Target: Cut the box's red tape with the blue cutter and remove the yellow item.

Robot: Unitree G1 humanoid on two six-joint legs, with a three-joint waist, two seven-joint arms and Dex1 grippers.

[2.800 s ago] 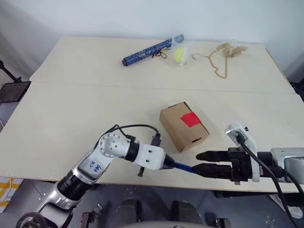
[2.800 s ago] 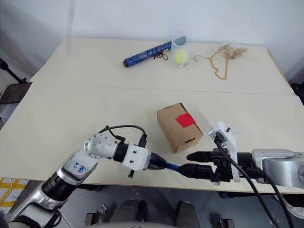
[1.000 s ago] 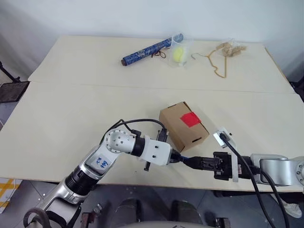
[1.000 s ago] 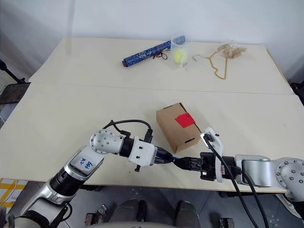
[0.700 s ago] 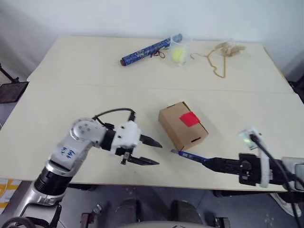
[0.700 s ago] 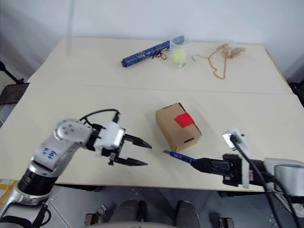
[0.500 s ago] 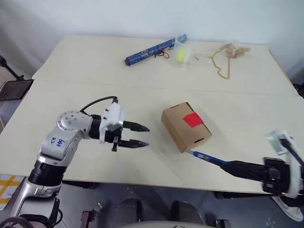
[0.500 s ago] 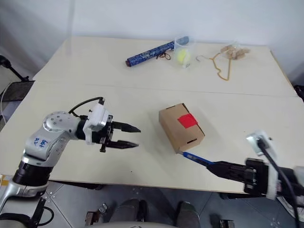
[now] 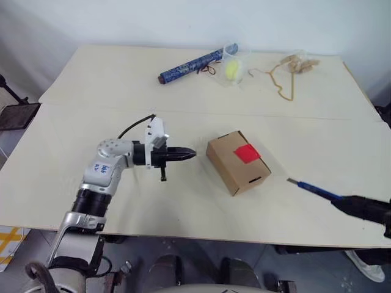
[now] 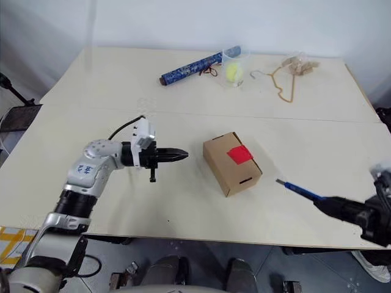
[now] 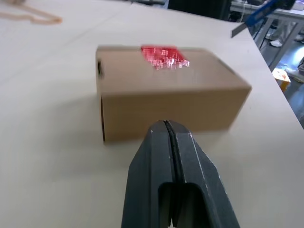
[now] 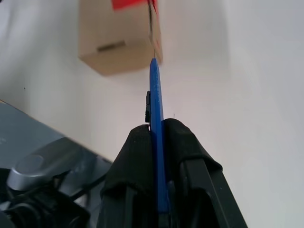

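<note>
Two pale tables [image 9: 73, 122] butt together, one seam running left to right. Box [image 9: 237, 162] sits on the near table, roughly centre, closed, red tape [image 9: 244, 153] on its top face, slot cutout on the near-right side. Left gripper [image 9: 188, 154] hovers level just left of the box, pointing at it, fingers pressed together, holding nothing, not touching the box. Right gripper [image 12: 156, 142] is at the near right edge, clamped on the blue cutter [image 9: 313, 190], whose tip points toward the box but stays well apart from it. Blade end looks slightly extended, hard to confirm. On the far table: dark-blue roll [image 9: 190, 64], clear cup [image 9: 232, 66] with yellow-green ball, hanger [image 9: 278, 82].
</note>
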